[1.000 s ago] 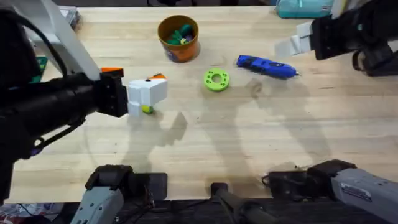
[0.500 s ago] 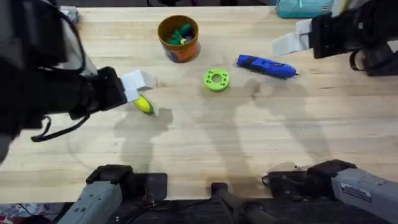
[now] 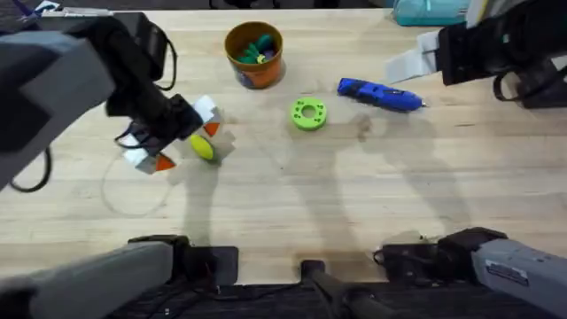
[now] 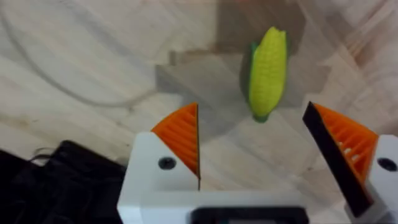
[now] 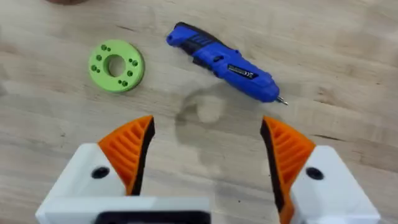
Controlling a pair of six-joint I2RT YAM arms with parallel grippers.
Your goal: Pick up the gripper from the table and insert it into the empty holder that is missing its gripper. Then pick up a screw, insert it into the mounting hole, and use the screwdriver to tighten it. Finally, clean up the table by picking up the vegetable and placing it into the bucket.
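Observation:
The vegetable [image 3: 203, 148], a small yellow corn piece with a green end, lies on the wooden table left of centre. My left gripper [image 3: 180, 137] hovers open just over and beside it. In the left wrist view the vegetable [image 4: 267, 70] lies just ahead of the gap between the orange pads [image 4: 180, 134]. The orange bucket [image 3: 254, 55] stands at the back and holds small green and blue pieces. The blue screwdriver [image 3: 379, 95] lies right of centre. My right gripper [image 3: 423, 55] hangs open above the table near the screwdriver [image 5: 224, 61]. The holder is out of view.
A flat green ring with holes [image 3: 307, 113] lies between the vegetable and the screwdriver, and the right wrist view shows that ring [image 5: 116, 65] too. The shadow of a thin cable loop [image 3: 133, 190] lies on the table under my left arm. A teal object [image 3: 430, 11] sits at the back right edge.
My left arm has swung and its gripper has turned, now standing open diagonally next to the vegetable. The vegetable and the right arm have hardly moved.

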